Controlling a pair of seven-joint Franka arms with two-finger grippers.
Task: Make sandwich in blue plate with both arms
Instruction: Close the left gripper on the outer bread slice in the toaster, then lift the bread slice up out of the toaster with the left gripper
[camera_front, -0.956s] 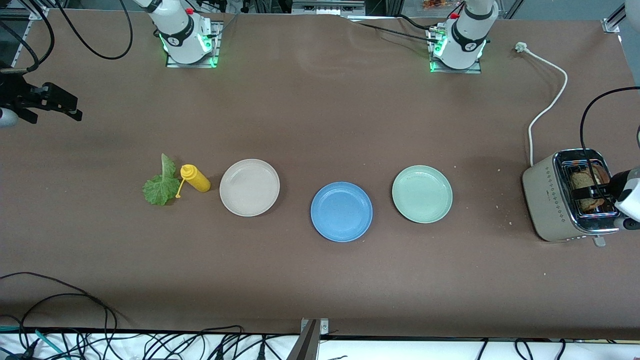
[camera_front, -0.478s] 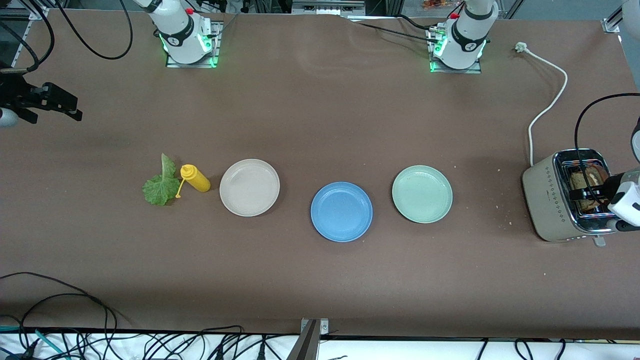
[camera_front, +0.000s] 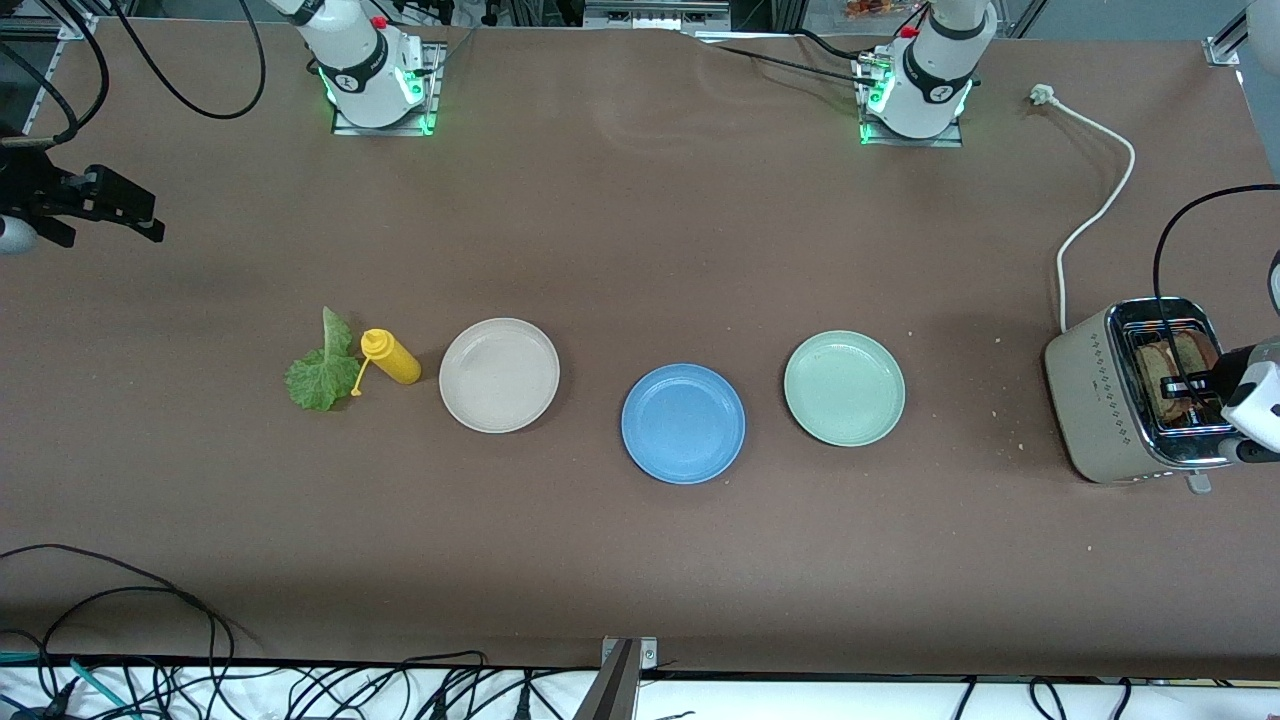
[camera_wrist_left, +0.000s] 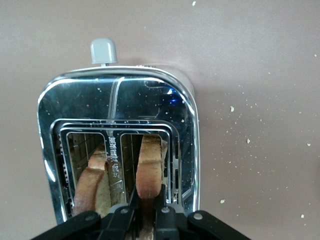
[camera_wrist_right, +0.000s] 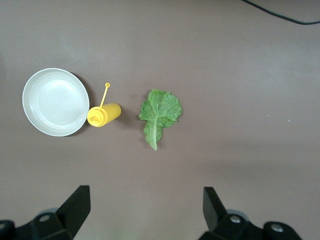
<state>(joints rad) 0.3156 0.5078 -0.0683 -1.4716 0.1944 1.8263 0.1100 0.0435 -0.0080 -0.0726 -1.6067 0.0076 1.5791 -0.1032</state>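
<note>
Left pincer (camera_wrist_left: 146, 210) pinching bread slice (camera_wrist_left: 149, 167) in toaster (camera_wrist_left: 117, 102); no legible writing.

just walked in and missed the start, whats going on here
The left gripper is at the beige chrome-topped toaster at the left arm's end of the table, its fingers closed on one of the two brown bread slices standing in the slots. The round blue plate has nothing on it yet, sitting between a beige plate and a pale green plate. The right gripper hangs open above the ruffled green lettuce leaf and the yellow squeeze bottle.
</note>
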